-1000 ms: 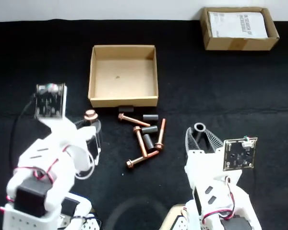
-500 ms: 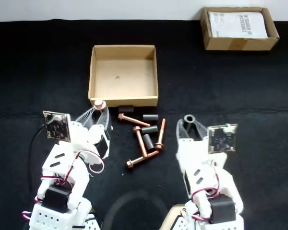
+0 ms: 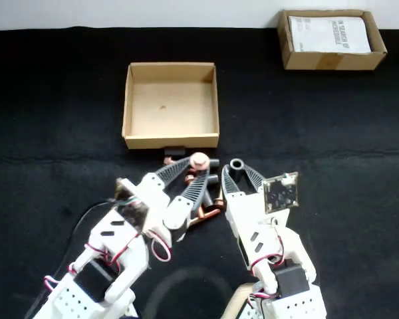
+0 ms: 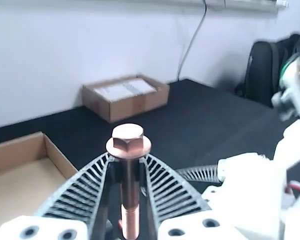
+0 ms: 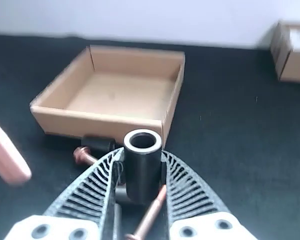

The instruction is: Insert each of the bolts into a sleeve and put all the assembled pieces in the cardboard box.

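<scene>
High view shows a black cloth worktop [image 3: 66, 100] with an open shallow cardboard box [image 3: 171, 103] far of centre. Near its near wall, the left claw [image 3: 196, 167] is clamped on an upright copper hex-head bolt [image 4: 128, 145], head up. Just to its right, the right claw [image 3: 237, 169] grips an upright black cylindrical sleeve [image 5: 142, 165], bore up. Loose copper bolts [image 5: 150, 212] and loose black sleeves [image 3: 175, 151] lie below them.

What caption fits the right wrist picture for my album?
The right gripper holds a black sleeve upright, in front of the cardboard box.
</scene>
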{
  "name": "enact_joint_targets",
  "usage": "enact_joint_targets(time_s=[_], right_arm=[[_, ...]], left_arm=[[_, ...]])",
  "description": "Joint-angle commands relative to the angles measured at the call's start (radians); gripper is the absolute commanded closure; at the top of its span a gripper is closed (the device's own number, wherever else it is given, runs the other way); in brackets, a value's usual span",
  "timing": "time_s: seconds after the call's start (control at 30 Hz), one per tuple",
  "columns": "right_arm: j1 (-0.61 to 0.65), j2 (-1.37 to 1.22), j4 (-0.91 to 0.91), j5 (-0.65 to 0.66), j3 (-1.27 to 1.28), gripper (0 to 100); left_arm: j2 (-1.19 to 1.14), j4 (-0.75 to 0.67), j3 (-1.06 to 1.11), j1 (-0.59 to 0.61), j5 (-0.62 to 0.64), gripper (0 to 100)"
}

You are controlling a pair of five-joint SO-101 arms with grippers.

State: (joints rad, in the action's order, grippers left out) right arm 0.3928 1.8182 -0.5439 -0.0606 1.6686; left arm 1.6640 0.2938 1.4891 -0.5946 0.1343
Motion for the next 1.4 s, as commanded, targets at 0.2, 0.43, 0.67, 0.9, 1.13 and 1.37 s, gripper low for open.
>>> enact_joint_targets(time_s=[0.2, 0.43, 0.67, 0.9, 1.13, 1.37], right_arm=[[0.008, 0.012, 0.025, -0.04, 0.036, 99.1], [0.008, 0.012, 0.025, -0.041, 0.036, 99.1], [0.008, 0.012, 0.024, -0.043, 0.036, 99.1], [0.008, 0.012, 0.024, -0.043, 0.036, 99.1], [0.008, 0.012, 0.024, -0.043, 0.036, 99.1], [0.004, 0.012, 0.024, -0.04, 0.036, 99.1]], left_arm=[[-0.455, -0.025, -0.421, 0.031, -0.005, 99], [-0.63, -0.055, -0.504, -0.01, 0.086, 99], [-0.831, -0.284, -0.513, -0.028, 0.086, 99], [-0.906, -0.316, -0.596, -0.042, 0.086, 99], [-0.905, -0.247, -0.625, -0.07, 0.086, 99], [-0.905, -0.233, -0.598, -0.07, 0.087, 99]])
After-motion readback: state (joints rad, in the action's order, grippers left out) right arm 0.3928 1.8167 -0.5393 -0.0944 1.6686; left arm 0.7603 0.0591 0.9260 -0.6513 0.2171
